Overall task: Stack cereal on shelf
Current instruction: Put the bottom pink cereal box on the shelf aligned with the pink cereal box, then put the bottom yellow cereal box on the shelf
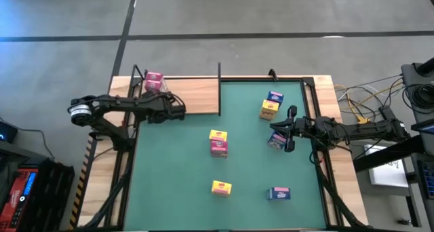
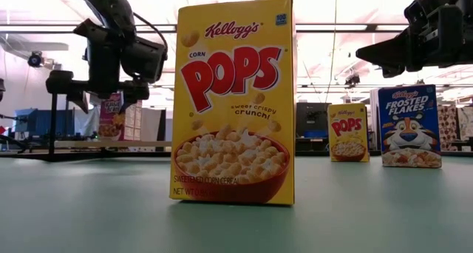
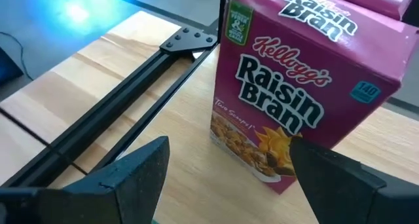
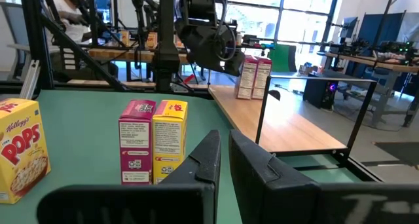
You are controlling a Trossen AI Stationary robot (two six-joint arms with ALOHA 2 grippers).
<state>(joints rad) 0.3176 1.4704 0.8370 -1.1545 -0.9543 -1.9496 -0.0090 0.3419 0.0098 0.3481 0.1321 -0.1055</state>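
Two pink Raisin Bran boxes (image 1: 154, 81) stand side by side on the light-wood shelf (image 1: 196, 96) at the table's far left. My left gripper (image 1: 182, 111) hovers open just in front of them. In its wrist view the front box (image 3: 294, 93) stands upright on its base ahead of the spread fingers (image 3: 141, 168), untouched. My right gripper (image 1: 274, 131) is shut and holds nothing. It hangs above a standing Frosted Flakes box (image 2: 410, 127). Other boxes stand on the green mat: a pink and yellow pair (image 1: 218, 142), a yellow one (image 1: 221, 188) and a blue one (image 1: 279, 193).
A yellow box (image 1: 269, 110) and a blue box (image 1: 274, 96) stand at the far right of the mat. Thin black posts (image 1: 219, 89) rise at the shelf's edges, and a black rail (image 3: 124, 86) runs along the wood. Cables lie beyond the right edge (image 1: 366, 103).
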